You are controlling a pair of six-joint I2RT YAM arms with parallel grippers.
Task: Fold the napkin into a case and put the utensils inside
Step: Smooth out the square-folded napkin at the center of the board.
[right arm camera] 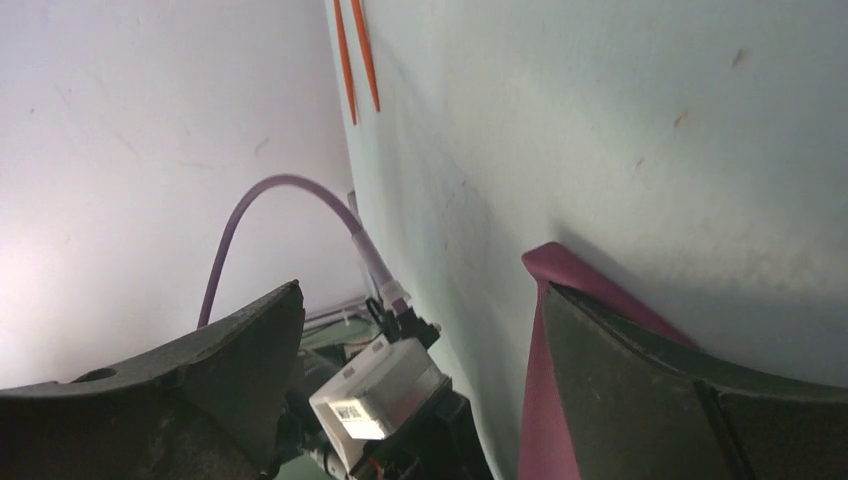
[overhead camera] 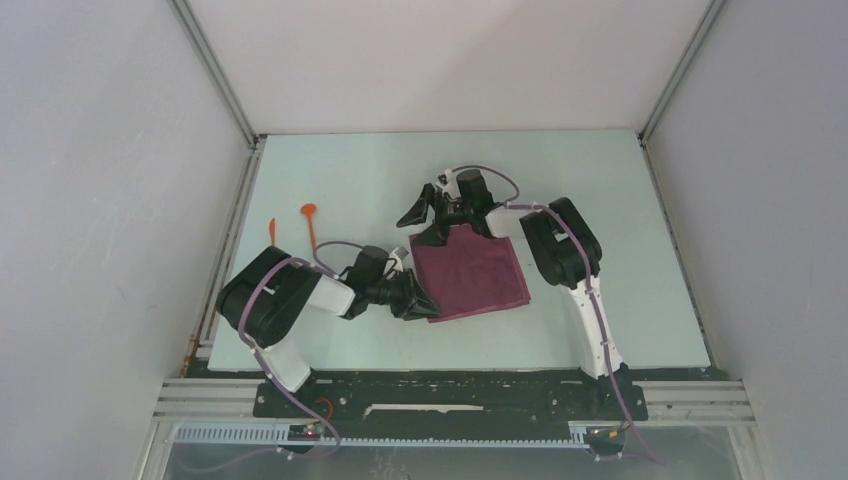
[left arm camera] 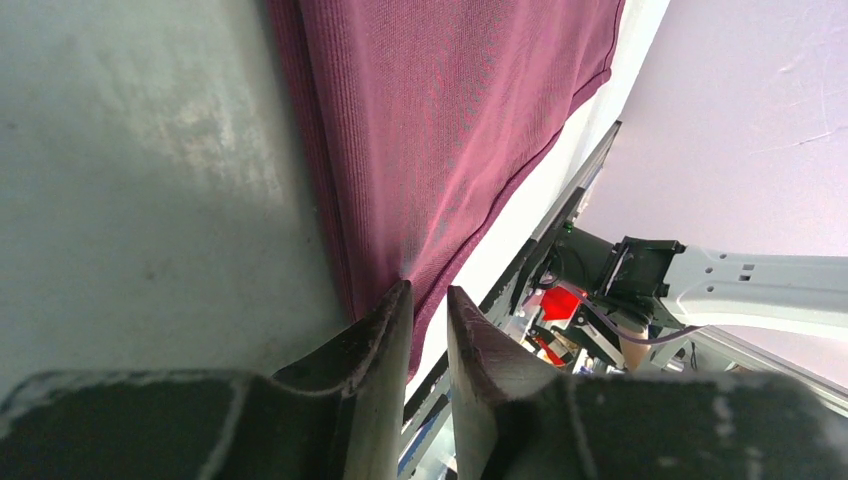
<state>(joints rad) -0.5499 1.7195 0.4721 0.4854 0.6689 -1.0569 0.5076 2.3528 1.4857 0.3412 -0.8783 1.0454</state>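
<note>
Desk (overhead camera: 620, 300), pale green and walled in, carries the maroon napkin (overhead camera: 470, 275), which lies flat at its middle. Your left arm (overhead camera: 280, 300) lies between that cloth and the orange utensils (overhead camera: 310, 225), well apart at far left. Right tool (overhead camera: 428, 225) gapes wide at the napkin's far-left corner. Left tool (left arm camera: 430, 315) is narrow at the near-left corner; you cannot tell whether it pinches.

Bright, even light; soft shadows; wrist views blur at the fingers (left arm camera: 375, 390).
</note>
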